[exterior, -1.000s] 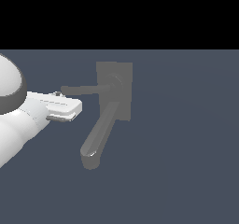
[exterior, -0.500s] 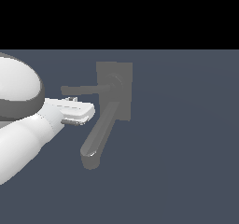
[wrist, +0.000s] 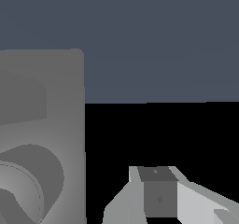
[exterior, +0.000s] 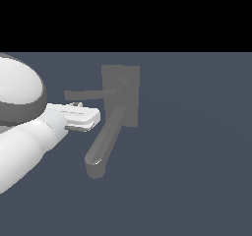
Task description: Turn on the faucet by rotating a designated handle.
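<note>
The grey faucet has a flat base plate (exterior: 129,77) and a thick rounded spout (exterior: 103,146) running toward the camera. The handle (exterior: 86,94), a thin straight bar, points from the plate toward the exterior view's left. My gripper (exterior: 84,116) sits just under the handle's free end and beside the spout. Whether it touches the handle I cannot tell. In the wrist view the fingertips (wrist: 158,196) read as one block with no gap, nothing between them, next to the base plate (wrist: 60,92).
My white arm (exterior: 24,146) fills the exterior view's left side. A plain dark grey floor (exterior: 197,156) surrounds the faucet.
My arm and gripper have shifted toward the exterior view's right, ending below the handle and closer to the spout. The faucet and its handle look unmoved.
</note>
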Controlling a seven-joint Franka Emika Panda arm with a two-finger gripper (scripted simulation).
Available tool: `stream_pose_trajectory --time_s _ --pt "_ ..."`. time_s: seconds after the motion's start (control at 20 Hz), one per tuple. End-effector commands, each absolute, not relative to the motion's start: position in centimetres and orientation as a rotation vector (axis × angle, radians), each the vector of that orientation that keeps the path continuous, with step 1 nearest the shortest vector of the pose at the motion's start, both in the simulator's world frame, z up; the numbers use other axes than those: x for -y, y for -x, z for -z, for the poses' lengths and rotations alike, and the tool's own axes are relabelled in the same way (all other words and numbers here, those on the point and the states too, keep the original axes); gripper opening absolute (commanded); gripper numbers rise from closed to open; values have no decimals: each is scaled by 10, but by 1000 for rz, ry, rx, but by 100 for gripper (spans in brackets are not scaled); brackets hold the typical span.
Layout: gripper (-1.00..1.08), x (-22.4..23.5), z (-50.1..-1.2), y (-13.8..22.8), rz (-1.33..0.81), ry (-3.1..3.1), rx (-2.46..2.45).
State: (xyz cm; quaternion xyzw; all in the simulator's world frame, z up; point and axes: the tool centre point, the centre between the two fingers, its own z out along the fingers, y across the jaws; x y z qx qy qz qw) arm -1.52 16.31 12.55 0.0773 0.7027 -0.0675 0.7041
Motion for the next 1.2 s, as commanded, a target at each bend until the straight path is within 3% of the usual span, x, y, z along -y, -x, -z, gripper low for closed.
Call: stream_pose_trajectory --time_s 0.0,1.15 --pt "-100 -164 -134 15 149 -172 -1563" --pt "-100 -159 -197 16 154 -174 -1570"
